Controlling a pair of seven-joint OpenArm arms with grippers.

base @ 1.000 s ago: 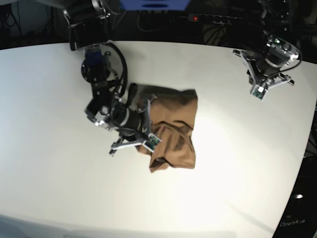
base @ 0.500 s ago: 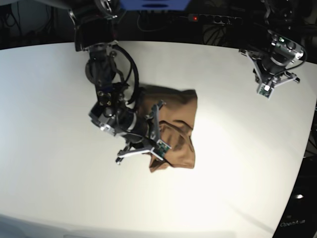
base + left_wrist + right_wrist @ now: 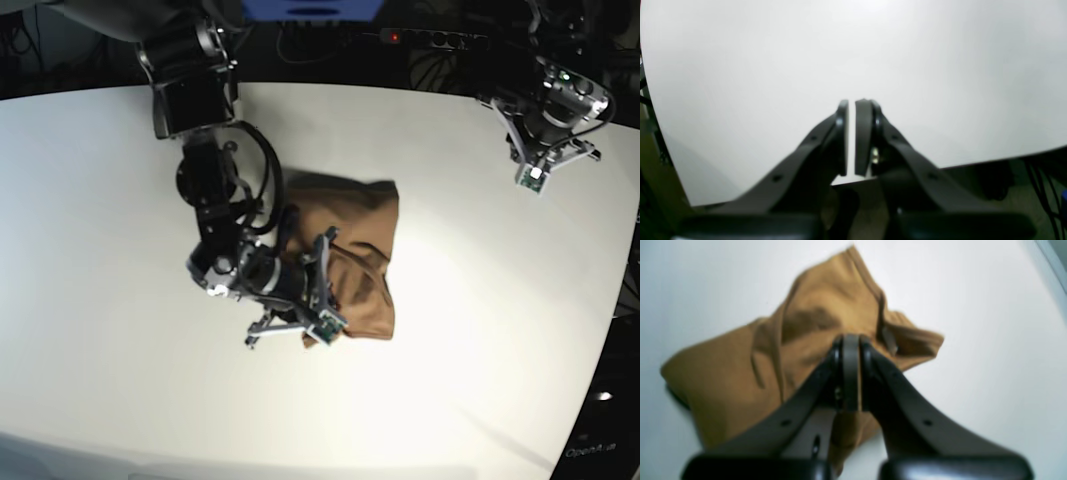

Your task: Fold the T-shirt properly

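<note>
white table (image 3: 480, 330) fills the scene, with the t-shirt (image 3: 355, 255) lying in a creased tan heap near its middle. right gripper (image 3: 850, 340) hangs over the cloth, jaws pressed together on nothing. left gripper (image 3: 851, 106) sits well apart near the table's edge, jaws nearly touching, also holding nothing.

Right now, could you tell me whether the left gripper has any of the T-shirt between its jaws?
No, the left gripper in its wrist view shows narrowly parted jaws over bare white table, with no cloth there.
</note>
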